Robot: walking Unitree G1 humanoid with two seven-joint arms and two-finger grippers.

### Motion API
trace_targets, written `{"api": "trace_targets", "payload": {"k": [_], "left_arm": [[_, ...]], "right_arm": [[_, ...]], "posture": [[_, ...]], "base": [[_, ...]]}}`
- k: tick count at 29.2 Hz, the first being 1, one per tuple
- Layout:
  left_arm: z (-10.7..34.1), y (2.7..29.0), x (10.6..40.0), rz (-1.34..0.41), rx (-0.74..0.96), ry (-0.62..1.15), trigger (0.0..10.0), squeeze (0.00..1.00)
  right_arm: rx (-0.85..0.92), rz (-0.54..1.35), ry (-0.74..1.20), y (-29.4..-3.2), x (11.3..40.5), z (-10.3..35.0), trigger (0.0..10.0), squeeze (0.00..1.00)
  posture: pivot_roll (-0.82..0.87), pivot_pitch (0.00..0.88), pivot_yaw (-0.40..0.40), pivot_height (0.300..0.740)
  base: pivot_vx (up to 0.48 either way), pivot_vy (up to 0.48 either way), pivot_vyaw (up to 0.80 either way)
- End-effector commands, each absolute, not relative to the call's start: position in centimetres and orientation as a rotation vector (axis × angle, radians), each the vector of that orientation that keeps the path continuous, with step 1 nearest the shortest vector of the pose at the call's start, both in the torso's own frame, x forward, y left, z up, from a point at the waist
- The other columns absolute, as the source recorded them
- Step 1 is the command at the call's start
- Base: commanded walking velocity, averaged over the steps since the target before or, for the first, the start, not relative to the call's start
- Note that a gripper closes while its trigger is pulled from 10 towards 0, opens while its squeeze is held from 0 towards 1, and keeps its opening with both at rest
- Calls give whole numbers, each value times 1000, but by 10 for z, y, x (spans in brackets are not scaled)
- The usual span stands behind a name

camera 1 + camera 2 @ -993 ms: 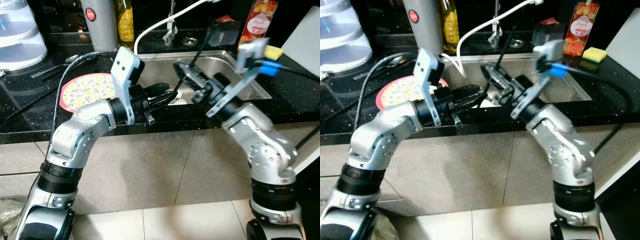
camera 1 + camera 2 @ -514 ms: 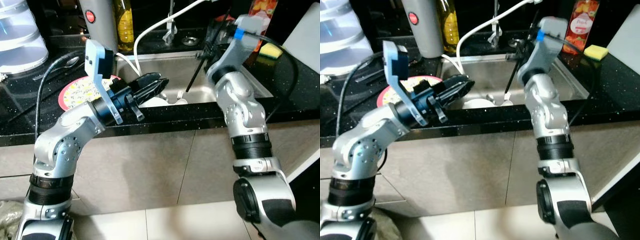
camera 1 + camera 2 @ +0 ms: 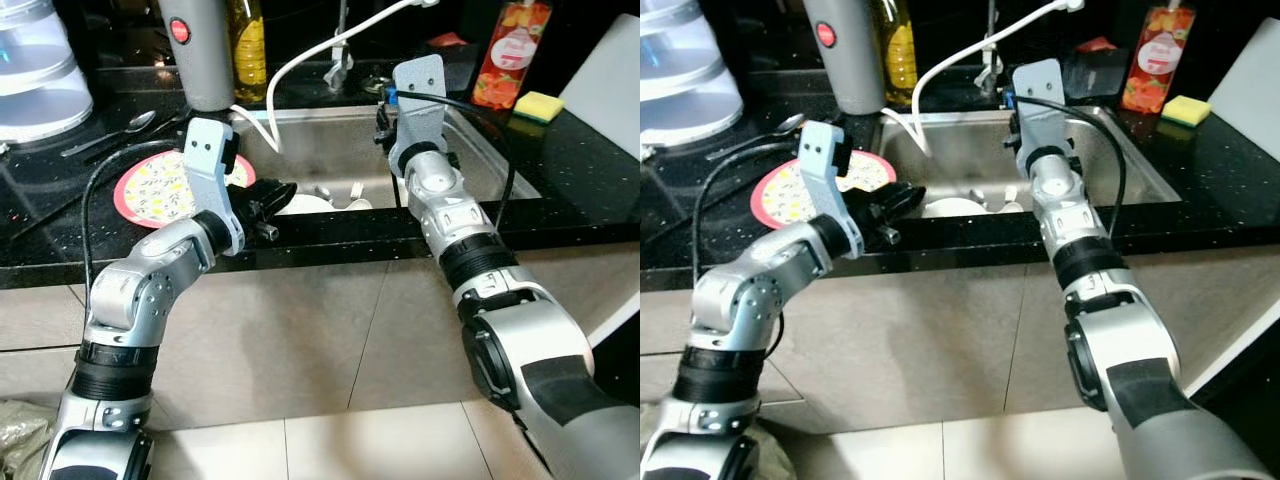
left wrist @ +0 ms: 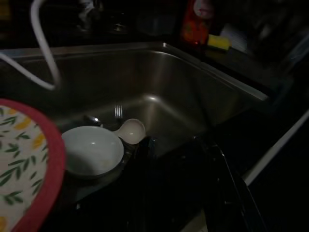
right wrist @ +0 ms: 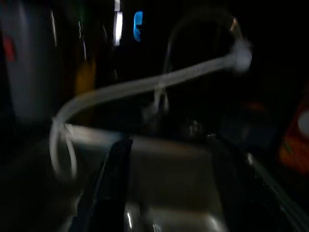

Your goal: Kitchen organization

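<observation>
A red-rimmed plate with a lemon pattern (image 3: 160, 185) lies on the black counter left of the steel sink (image 3: 330, 140). A white bowl (image 4: 91, 150), a white spoon (image 4: 131, 130) and a fork (image 4: 117, 112) lie in the basin. My left gripper (image 3: 268, 200) hovers at the counter's front edge between plate and sink, open and holding nothing. My right arm reaches over the sink, its wrist mount (image 3: 420, 90) near the back rim. The right gripper (image 5: 168, 142) points at the tap and white hose (image 5: 145, 84), open with nothing between its fingers.
A grey canister with a red button (image 3: 195, 50) and an oil bottle (image 3: 250, 45) stand behind the sink's left corner. A red juice bottle (image 3: 498, 65) and yellow sponge (image 3: 540, 104) sit at the right. Metal spoons (image 3: 110, 135) lie near a clear container (image 3: 35, 65).
My right arm has swung across from the sink's front to its back rim. My left gripper has drawn back and down toward the counter edge beside the plate.
</observation>
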State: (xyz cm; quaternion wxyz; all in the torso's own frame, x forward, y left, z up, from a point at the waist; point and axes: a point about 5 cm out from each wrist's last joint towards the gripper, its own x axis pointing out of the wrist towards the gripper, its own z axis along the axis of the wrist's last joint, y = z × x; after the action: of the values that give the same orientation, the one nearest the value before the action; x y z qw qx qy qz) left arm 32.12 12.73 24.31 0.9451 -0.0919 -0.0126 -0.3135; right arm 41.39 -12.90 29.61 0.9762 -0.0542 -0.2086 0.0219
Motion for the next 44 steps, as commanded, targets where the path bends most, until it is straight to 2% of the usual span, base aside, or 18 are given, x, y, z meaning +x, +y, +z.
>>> {"api": "trace_targets", "payload": {"k": [1, 6, 8, 12, 18, 28, 33, 37, 39, 40, 44], "left_arm": [[241, 126, 318, -636, -182, -12, 10000, 0], [238, 120, 320, -640, -174, 3, 10000, 0], [239, 118, 321, -639, -170, 5, 10000, 0], [238, 118, 326, -609, -174, 33, 10000, 0], [238, 122, 333, -559, -150, 34, 10000, 0], [242, 125, 334, -495, -37, 17, 10000, 0], [236, 131, 340, -376, 135, 53, 10000, 0], [231, 138, 343, -315, 237, 99, 10000, 0], [228, 145, 344, -290, 450, 114, 10000, 0], [228, 145, 344, -290, 450, 114, 10000, 0], [223, 165, 343, -301, 716, 182, 10000, 0]], "right_arm": [[-38, 13, -629, -137, 405, 339, 10000, 0], [-47, 73, -747, -137, 390, 360, 10000, 0], [-68, 135, -717, -133, 389, 352, 10000, 0], [-192, 251, -513, -132, 391, 308, 10000, 0], [-194, 288, -418, -136, 386, 291, 10000, 0], [-131, 378, -274, -144, 358, 267, 10000, 0], [-31, 390, -176, -146, 346, 245, 10000, 0], [-21, 429, -160, -144, 341, 244, 10000, 0], [-24, 488, -156, -141, 337, 246, 10000, 0], [-24, 488, -156, -141, 337, 246, 10000, 0], [-29, 581, -168, -130, 326, 250, 10000, 0]], "posture": [[106, 0, -20, 740], [100, 2, -16, 740], [97, 2, -14, 740], [89, 0, -3, 740], [67, 4, 6, 740], [59, 0, 25, 740], [59, 2, 16, 740], [53, 0, 24, 740], [50, 0, 31, 740], [50, 0, 31, 740], [56, 0, 33, 740]], "base": [[0, 0, 0], [0, 0, 0], [0, 0, 0], [0, 0, 0], [0, 0, 0], [0, 0, 0], [0, 0, 0], [0, 0, 0], [0, 0, 0], [0, 0, 0], [0, 0, 0]]}}
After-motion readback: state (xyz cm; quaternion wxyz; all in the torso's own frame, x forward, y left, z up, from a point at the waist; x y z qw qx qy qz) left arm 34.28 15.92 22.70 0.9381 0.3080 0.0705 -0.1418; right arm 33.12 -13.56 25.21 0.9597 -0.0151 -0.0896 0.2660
